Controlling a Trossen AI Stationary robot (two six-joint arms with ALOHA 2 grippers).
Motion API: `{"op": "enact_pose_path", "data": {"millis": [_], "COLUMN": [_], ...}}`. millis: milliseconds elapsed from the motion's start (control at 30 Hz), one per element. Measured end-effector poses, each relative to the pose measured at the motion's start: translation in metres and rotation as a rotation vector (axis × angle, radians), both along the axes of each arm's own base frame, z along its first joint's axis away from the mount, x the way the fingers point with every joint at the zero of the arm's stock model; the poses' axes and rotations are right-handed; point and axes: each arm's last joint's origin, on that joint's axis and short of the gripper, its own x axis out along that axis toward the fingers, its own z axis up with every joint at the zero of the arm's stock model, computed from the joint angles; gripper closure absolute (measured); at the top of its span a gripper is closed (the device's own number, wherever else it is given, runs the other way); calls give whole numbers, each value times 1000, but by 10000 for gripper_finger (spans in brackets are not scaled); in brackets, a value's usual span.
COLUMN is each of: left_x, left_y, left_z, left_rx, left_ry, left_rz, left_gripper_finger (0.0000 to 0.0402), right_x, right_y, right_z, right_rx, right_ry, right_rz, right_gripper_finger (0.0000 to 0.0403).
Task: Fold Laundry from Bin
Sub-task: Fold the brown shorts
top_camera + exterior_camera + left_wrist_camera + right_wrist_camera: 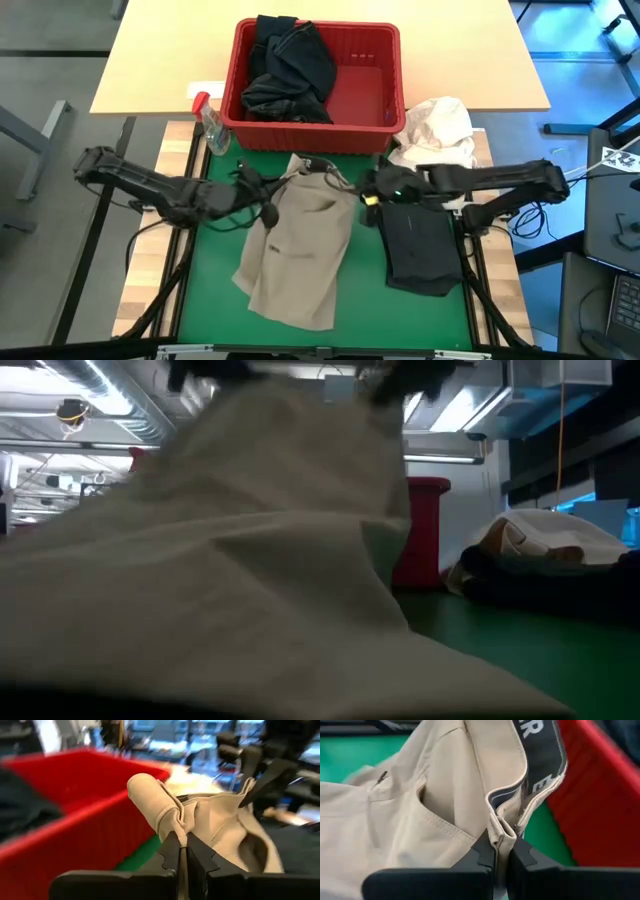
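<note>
The bin (395,75) stands at the far side of the table, and some garments (288,70) lie in its left half. The spray bottle (212,127) stands just beside its left front corner; the cloth bundle (437,130) lies near its right front corner. In front of the bin, on the mat (215,265), the trousers (300,250) lie in the middle — the folded garment (420,245) lies to their right, with a strip of the mat between them.

The left gripper (268,190) holds the trousers' upper left edge, and the right gripper (362,185) holds the upper right edge.
</note>
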Motion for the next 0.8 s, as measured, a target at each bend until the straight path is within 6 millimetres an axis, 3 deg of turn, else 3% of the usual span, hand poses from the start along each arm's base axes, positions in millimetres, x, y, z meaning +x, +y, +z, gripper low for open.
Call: {"op": "enact_pose_path", "data": {"millis": [167, 333, 633, 800], "left_x": [-7, -17, -21, -22], "left_y": [28, 44, 58, 64], "left_z": [-56, -86, -95, -95], "left_rx": [-43, -62, -11, 52], "left_ry": [69, 134, 210, 274], "left_rz": [110, 182, 230, 243], "left_gripper_finger": [397, 397, 393, 346], "right_x": [6, 12, 22, 23], "right_y": [-32, -51, -72, -86], "right_z": [-46, -70, -96, -110], "right_rx": [5, -9, 5, 47], "right_ry": [-10, 1, 38, 38], "right_rz": [-45, -87, -149, -216], "right_gripper_finger": [387, 387, 372, 328]}}
